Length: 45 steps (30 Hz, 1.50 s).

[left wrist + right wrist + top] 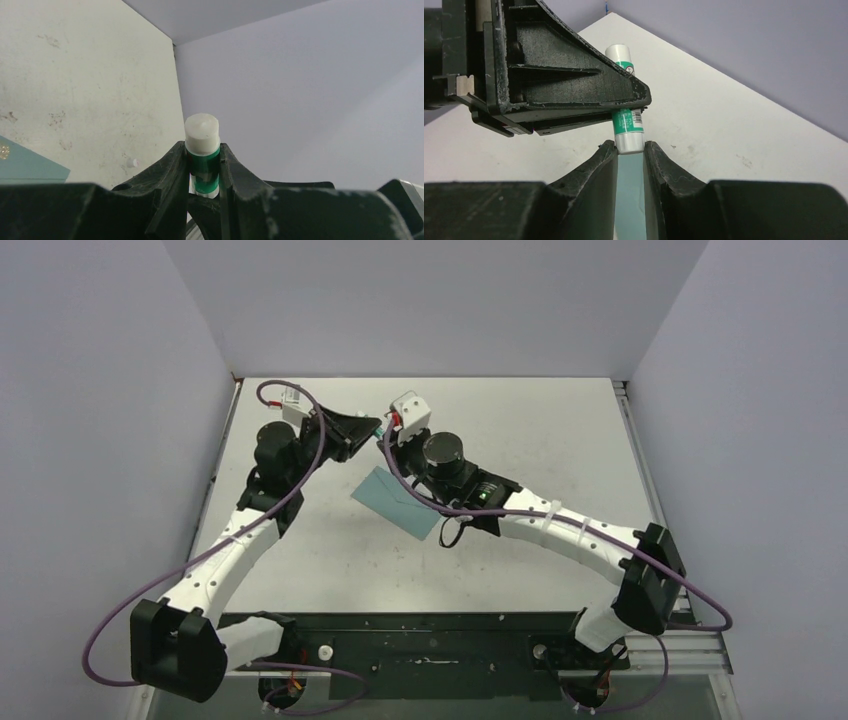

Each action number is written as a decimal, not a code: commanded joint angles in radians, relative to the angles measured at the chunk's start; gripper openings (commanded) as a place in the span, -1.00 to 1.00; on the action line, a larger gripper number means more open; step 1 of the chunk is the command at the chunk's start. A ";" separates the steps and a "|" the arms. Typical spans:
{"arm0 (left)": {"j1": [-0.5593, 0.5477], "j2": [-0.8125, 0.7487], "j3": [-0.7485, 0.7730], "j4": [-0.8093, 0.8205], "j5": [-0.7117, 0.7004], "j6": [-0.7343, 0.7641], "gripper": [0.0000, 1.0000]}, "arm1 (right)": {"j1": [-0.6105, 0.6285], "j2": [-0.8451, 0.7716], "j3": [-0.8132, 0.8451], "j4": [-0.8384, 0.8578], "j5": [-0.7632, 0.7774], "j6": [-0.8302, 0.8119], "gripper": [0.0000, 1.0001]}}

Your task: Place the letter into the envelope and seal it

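The teal envelope (400, 502) lies flat on the table below both grippers; a corner shows in the left wrist view (25, 167) and a strip between the right fingers (630, 190). The letter is out of view. My left gripper (370, 428) (202, 150) is shut on the green middle of a glue stick (202, 165), whose white end points away. My right gripper (392, 437) (630, 146) has its fingertips closed on the stick's other, pale end (629, 140). The stick (628, 122) is held in the air between both grippers.
The left gripper's black body (564, 85) fills the upper left of the right wrist view. A small white speck (131, 162) lies on the table to the right of the envelope. Grey walls enclose the table (560, 440) on three sides.
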 commanded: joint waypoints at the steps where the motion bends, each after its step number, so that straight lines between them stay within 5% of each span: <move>1: -0.025 -0.051 -0.057 0.315 0.095 0.082 -0.90 | 0.035 -0.057 -0.068 0.141 -0.019 0.230 -0.89; 15: -0.034 -0.055 -0.202 0.658 0.209 0.330 -1.00 | 0.270 0.007 -0.117 0.294 0.348 -0.084 -0.89; 16: -0.033 -0.063 -0.204 0.644 0.211 0.359 -1.00 | 0.271 0.002 -0.114 0.286 0.343 -0.077 -0.82; 20: -0.033 -0.103 -0.210 0.571 0.191 0.495 -1.00 | 0.248 -0.061 -0.143 0.262 0.302 -0.016 0.26; 22: -0.033 -0.124 -0.211 0.533 0.167 0.589 -1.00 | 0.224 -0.114 -0.184 0.255 0.253 0.030 0.56; 28: -0.027 -0.168 -0.197 0.422 0.143 0.822 -1.00 | 0.117 -0.324 -0.318 0.095 0.144 0.175 0.70; 33: -0.024 -0.193 -0.221 0.418 0.191 0.956 -1.00 | 0.012 -0.417 -0.386 -0.146 0.287 0.299 0.74; 39: -0.025 -0.214 -0.249 0.420 0.252 1.020 -1.00 | -0.333 -0.239 -0.258 -0.536 0.160 0.509 0.77; 45: -0.031 -0.218 -0.266 0.416 0.295 0.993 -1.00 | -0.561 -0.008 -0.197 -0.636 0.031 0.503 0.79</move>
